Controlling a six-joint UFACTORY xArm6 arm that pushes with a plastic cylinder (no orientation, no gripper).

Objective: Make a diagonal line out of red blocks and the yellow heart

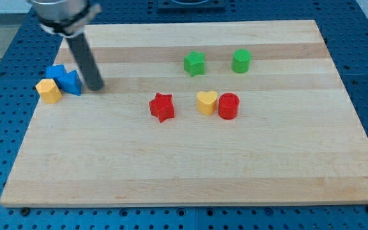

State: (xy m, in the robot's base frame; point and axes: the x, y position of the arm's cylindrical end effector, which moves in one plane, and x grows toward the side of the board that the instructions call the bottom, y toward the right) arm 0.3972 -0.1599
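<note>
A red star [161,107] lies near the board's middle. To its right a yellow heart [206,101] touches a red cylinder [229,106]. The three sit in a near level row. My tip [96,88] rests on the board at the view's left, just right of a blue block [71,83] and well left of the red star.
Two blue blocks, the second one [56,72] behind the first, and a yellow hexagonal block [48,91] cluster at the left edge. A green star [195,63] and a green cylinder [241,61] stand toward the view's top. The wooden board [190,172] lies on a blue perforated table.
</note>
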